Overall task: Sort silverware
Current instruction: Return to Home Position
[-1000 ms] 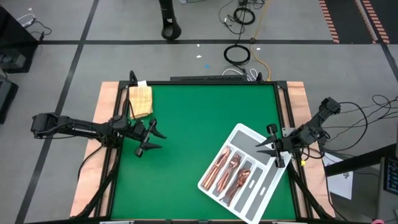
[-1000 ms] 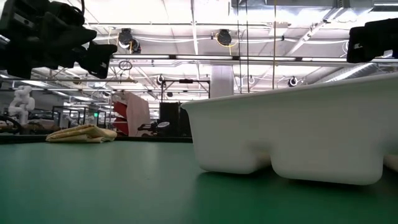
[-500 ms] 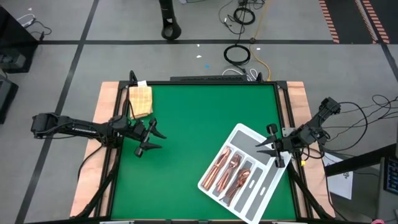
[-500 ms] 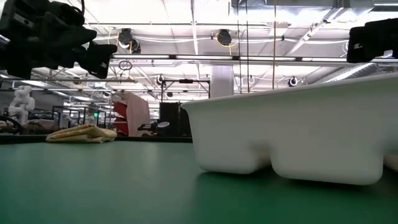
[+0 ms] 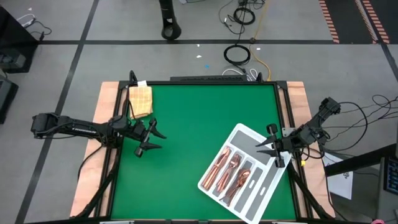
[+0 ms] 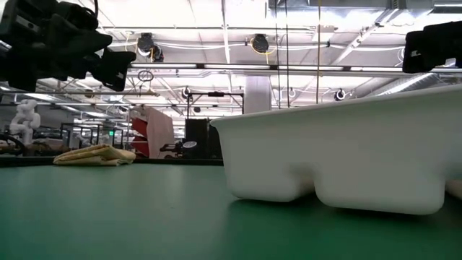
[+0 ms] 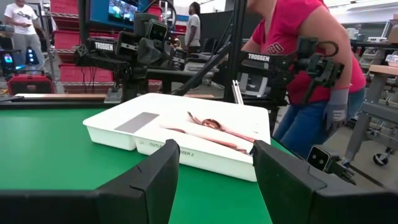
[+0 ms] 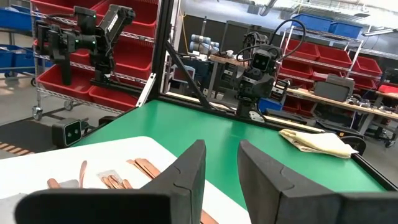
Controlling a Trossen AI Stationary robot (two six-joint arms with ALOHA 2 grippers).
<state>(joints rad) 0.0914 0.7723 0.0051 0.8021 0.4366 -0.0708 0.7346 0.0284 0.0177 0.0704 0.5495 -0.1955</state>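
Two arms: the left gripper (image 5: 155, 140) and the right gripper (image 5: 267, 147) both hang over the green table (image 5: 199, 112), and neither has hold of anything
Left side: left gripper sits just in from the table's left edge, fingers (image 7: 149, 183) spread wide with only air between them, aimed across at the white tray (image 5: 239, 130)
Right side: right gripper is at the table's right edge, over the white tray's upper right part, fingers (image 8: 186, 177) parted too, empty
Task stuff: the silverware (image 5: 227, 170) is all inside the white tray, copper pieces lying lengthwise, bunched in the slots on its left half
Tray: sits askew on the right front part of the table, one corner pointing to the far side, and the long slot on its right shows a grey bottom
Cloth: yellow-tan cloth (image 5: 140, 99), folded, at the far left corner, near the left gripper but apart from it, well apart from the white tray
Low view: the tray's white wall fills the right half and hides the silverware, cloth lies flat far off on the left
Left wrist view: a spoon and a few more copper pieces show over the tray's rim, and beyond the table a person (image 7: 298, 37) in a pink-red top and jeans stands behind the right arm
Can't tell: exact piece count, or which ones are forks vs knives, too small
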